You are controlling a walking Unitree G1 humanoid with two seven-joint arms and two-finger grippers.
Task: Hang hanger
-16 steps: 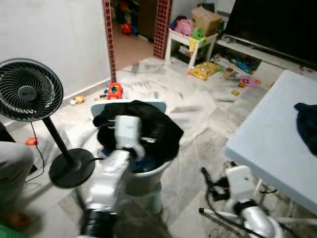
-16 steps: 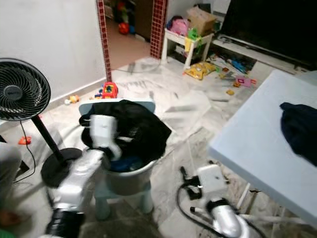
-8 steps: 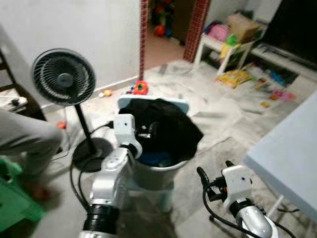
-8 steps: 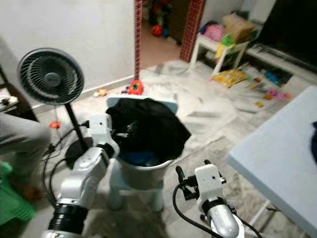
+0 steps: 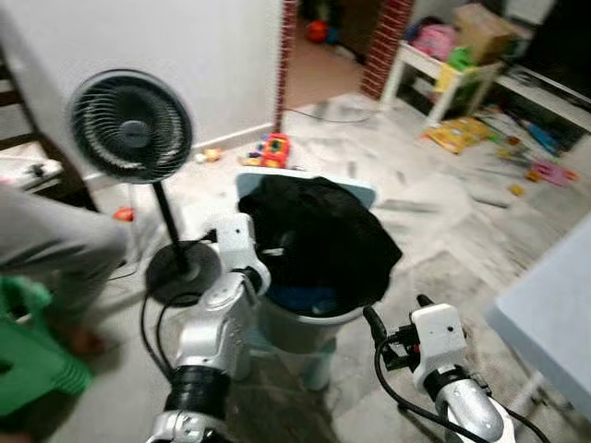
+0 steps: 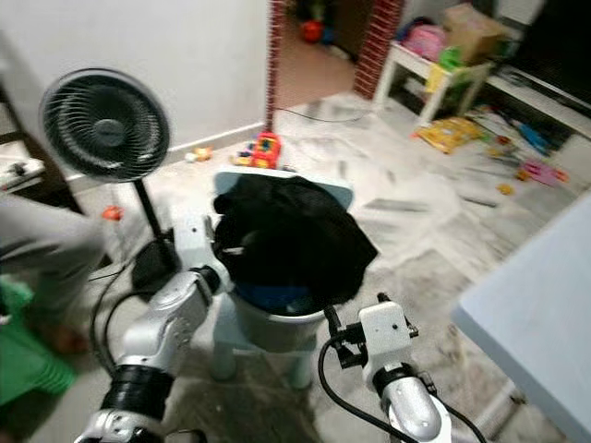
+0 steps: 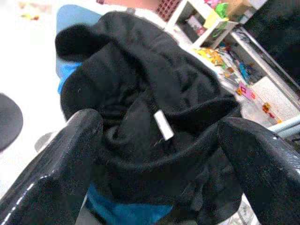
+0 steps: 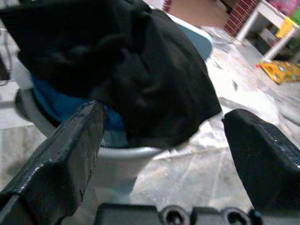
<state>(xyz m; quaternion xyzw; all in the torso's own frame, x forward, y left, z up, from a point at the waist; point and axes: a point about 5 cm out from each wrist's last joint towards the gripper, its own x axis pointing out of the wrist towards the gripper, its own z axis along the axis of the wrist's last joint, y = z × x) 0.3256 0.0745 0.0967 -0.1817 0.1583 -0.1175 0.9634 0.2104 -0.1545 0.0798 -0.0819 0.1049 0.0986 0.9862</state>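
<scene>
A black garment (image 5: 319,235) is heaped over a grey basket (image 5: 309,318) that stands on a small light-blue stool (image 5: 309,189), with some blue cloth (image 7: 124,211) under it inside the basket. A white tag (image 7: 163,125) shows in the garment's folds; whether a hanger is in the heap I cannot tell.

The left tool (image 7: 159,140) is at the basket's rim on the robot's left side, its two black fingers (image 7: 56,159) spread wide with the garment between and beyond them, gripping nothing. The right tool (image 8: 164,140) is lower, in front of the basket and just beside it, also spread wide and empty.

A standing fan (image 5: 134,129) is on the marble floor (image 5: 434,231) to the left, near a seated person's leg (image 5: 55,254). A pale worktop (image 5: 554,314) edges in at right. Toys (image 5: 275,148) lie scattered beyond.
</scene>
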